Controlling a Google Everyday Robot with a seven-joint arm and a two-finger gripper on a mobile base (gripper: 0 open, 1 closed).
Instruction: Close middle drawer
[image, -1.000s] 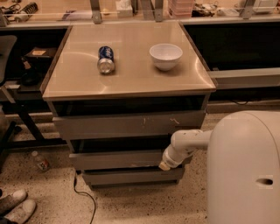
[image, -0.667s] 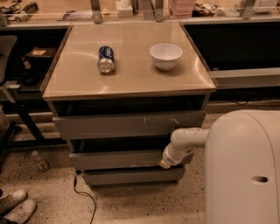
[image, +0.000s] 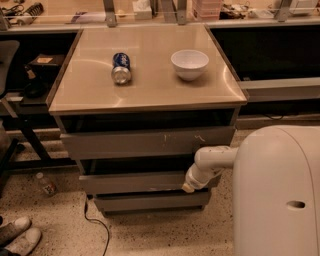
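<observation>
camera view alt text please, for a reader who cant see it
The robot's gripper is at the right end of the middle drawer, which stands partly open in a low cabinet. On top lie a blue can on its side and an upright white bowl.

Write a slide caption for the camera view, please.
Robot end effector at the right end of the partly open middle drawer; can and bowl on the cabinet.

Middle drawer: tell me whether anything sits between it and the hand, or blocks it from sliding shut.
Nothing visible does. The hand is at the right end of the front of the middle drawer, with nothing between them, and no object shows sticking up out of the drawer.
</observation>
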